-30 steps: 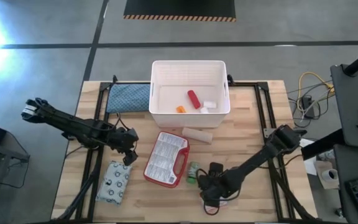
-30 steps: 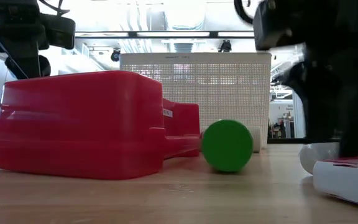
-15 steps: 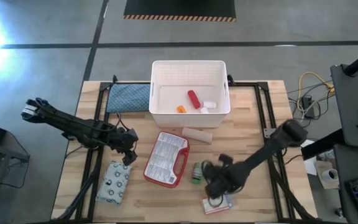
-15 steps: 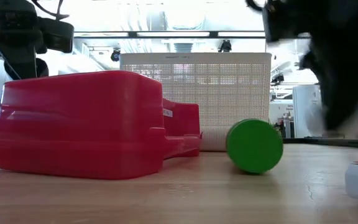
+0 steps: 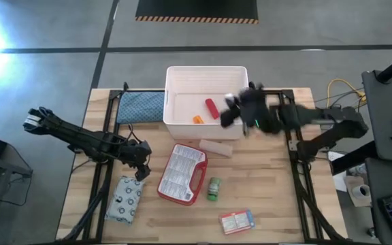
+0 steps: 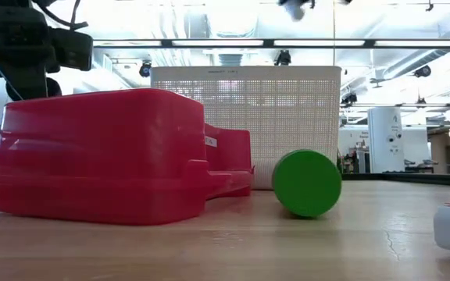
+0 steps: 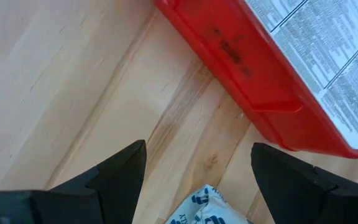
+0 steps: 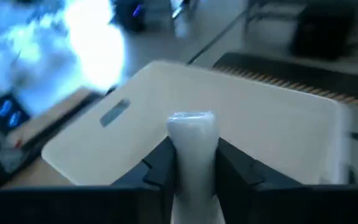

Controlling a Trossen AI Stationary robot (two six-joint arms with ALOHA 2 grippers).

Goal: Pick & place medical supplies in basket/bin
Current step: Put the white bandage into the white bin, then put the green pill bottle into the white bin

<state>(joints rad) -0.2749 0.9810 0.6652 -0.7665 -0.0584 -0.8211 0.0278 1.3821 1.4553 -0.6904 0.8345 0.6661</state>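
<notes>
1. Table (image 5: 278, 197): light wood planks on a dark frame, standing on a grey concrete floor. The low view looks across it into a bright workshop with ceiling lights.
2. White basket (image 5: 208, 75): sits at the table's far middle edge. It already holds a red cylinder (image 5: 211, 107), a small orange item and a white piece, so sorting is judged partly done.
3. Right gripper (image 5: 240, 112): blurred in the high view, over the basket's right rim. The right wrist view shows its fingers clamped on a white tube (image 8: 191, 146) with the basket's open mouth beyond it. Judged: held high so the tube can drop inside.
4. Left gripper (image 5: 141, 163): waits low between the red case (image 5: 181, 173) and the patterned pouch (image 5: 125, 197), fingers spread apart and empty in the left wrist view. Probably staged for the pouch.
5. Blue quilted pad (image 5: 140, 105): lies just left of the basket, not part of the sort.
6. Left on the table: a pale roll (image 5: 216, 147) near the basket, a green bottle (image 5: 214, 188) lying on its side just right of the case, and a small box (image 5: 236, 221) by the near edge.
</notes>
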